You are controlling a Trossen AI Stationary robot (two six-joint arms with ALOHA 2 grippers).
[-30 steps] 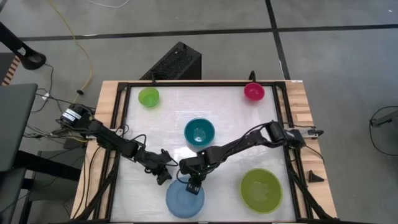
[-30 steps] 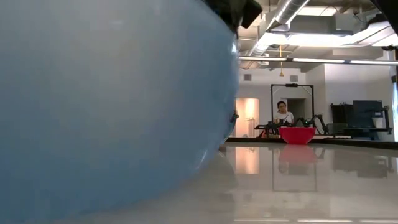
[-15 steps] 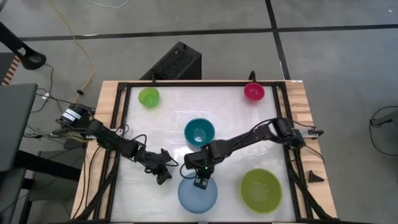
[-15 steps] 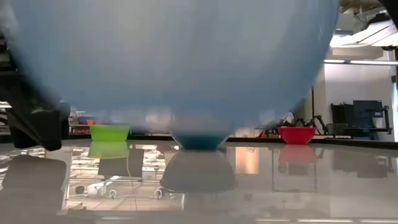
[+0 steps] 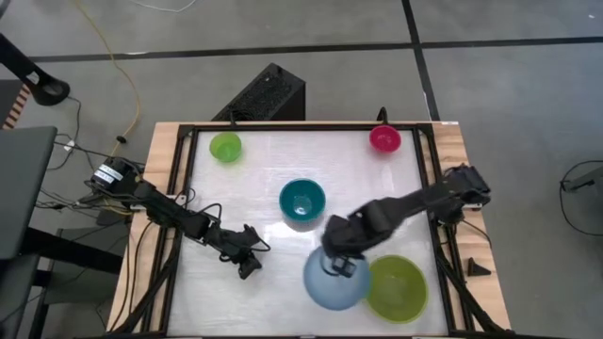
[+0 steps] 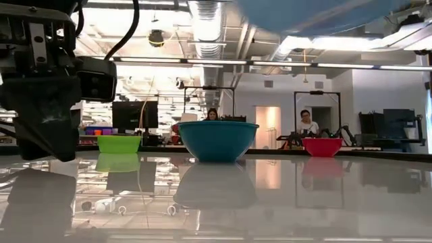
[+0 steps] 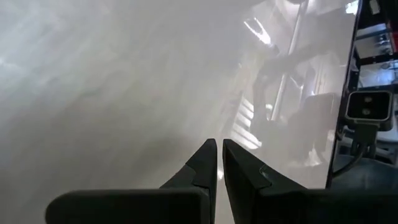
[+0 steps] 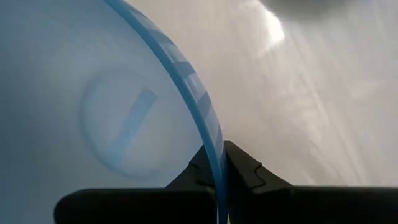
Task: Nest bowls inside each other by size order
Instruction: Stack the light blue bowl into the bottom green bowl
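My right gripper (image 5: pixel 339 266) is shut on the large light blue bowl (image 5: pixel 332 282), which is held above the table next to the olive-green bowl (image 5: pixel 400 290). In the high view the blue bowl overlaps the olive-green bowl's left rim. In the low view only the blue bowl's underside (image 6: pixel 310 10) shows, at the top. The teal bowl (image 5: pixel 301 201) stands at mid-table, the lime bowl (image 5: pixel 225 146) far left and the pink bowl (image 5: pixel 384 138) far right, each on its base. My left gripper (image 5: pixel 248 264) is shut and empty, low over the table to the left of the blue bowl. My right gripper holds the blue bowl's rim (image 8: pixel 214 155) on the bowl's far side. The rim is pinched with one finger (image 8: pixel 193 168) inside the bowl and one finger (image 8: pixel 245 168) outside. The fingers point down from above. The bowl hangs lifted clear of the table, mouth up.
A black frame rail (image 5: pixel 188 188) runs around the white table top, with wooden edges outside it. Bare table lies between the teal bowl and the far bowls. In the low view, people sit in the room behind the table.
My right gripper has carried the blue bowl from the near middle of the table toward the right edge and up. The bowl has risen from filling the low view to showing only its underside at the top, and now reaches over the olive-green bowl's left rim.
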